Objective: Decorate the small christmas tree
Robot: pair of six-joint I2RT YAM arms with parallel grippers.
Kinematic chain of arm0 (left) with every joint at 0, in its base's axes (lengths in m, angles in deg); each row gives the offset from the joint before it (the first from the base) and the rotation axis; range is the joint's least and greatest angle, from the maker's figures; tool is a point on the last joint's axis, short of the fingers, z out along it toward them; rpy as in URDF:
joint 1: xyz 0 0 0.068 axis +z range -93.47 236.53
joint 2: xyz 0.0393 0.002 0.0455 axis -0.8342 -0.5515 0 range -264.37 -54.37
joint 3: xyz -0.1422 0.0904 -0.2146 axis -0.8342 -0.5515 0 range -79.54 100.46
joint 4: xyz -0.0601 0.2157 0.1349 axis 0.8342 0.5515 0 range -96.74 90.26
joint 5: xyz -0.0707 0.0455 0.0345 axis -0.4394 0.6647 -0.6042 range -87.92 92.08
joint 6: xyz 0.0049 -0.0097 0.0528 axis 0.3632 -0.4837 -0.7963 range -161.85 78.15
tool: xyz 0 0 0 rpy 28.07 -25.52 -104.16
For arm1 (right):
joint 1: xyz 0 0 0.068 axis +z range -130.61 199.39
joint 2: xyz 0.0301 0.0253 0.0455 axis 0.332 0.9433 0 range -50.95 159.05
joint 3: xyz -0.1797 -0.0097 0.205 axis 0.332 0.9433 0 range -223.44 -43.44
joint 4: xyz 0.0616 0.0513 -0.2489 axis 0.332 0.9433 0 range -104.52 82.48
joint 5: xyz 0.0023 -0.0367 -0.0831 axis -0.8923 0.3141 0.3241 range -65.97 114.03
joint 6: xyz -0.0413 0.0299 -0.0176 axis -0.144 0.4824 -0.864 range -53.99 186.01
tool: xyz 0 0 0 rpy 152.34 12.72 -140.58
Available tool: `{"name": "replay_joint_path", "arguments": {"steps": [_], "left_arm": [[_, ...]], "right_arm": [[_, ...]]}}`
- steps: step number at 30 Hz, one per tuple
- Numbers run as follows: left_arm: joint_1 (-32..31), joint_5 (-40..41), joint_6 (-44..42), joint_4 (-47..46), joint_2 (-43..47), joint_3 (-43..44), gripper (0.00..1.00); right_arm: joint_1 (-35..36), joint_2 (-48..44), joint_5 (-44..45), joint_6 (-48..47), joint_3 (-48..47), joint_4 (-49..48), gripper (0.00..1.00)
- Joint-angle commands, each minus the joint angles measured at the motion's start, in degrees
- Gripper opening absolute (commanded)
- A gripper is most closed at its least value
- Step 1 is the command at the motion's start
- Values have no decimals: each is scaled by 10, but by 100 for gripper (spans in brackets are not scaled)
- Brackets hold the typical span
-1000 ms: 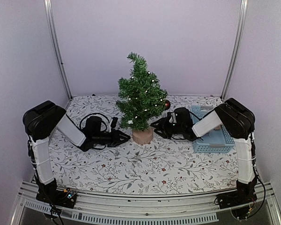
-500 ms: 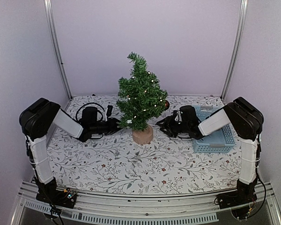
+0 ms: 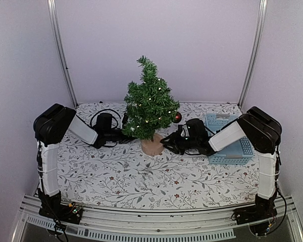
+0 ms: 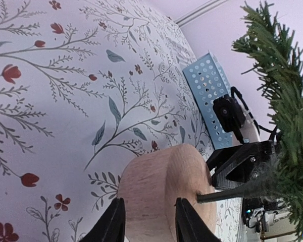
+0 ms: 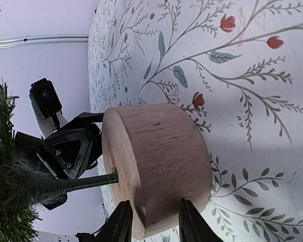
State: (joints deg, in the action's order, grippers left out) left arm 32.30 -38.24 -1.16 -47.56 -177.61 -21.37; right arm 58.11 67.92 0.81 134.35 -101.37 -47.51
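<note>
The small christmas tree (image 3: 150, 103) stands at the table's middle on its round wooden base (image 3: 152, 146). It carries small white lights and a dark red ball (image 3: 177, 117) on its right side. My left gripper (image 3: 129, 135) lies low on the left of the base, jaws open, fingertips right at the wood (image 4: 161, 181). My right gripper (image 3: 166, 142) lies low on the right of it, jaws open, fingertips right at the wood (image 5: 156, 151). I cannot tell whether either one touches it. Each wrist view shows the other gripper beyond the thin trunk.
A light blue perforated basket (image 3: 227, 143) stands at the right, behind my right arm; it also shows in the left wrist view (image 4: 211, 93). The floral tablecloth (image 3: 141, 176) covers the table. Metal posts and pale walls close the back and sides.
Both grippers have closed in on the tree base from either side. The left one moved right, the right one moved left. The tree has shifted slightly left.
</note>
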Motion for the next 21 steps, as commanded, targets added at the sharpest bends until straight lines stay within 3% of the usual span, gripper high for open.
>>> {"name": "replay_joint_path", "arguments": {"steps": [1,9,21], "left_arm": [[-13,-30,-9,-11,-4,5,36],[-25,-33,-11,-23,22,-36,31],[-43,-32,-9,-40,66,-105,28]], "right_arm": [[5,-2,-7,14,5,-12,33],[4,30,-6,1,-34,-11,28],[-6,85,-25,-19,-111,-11,29]]}}
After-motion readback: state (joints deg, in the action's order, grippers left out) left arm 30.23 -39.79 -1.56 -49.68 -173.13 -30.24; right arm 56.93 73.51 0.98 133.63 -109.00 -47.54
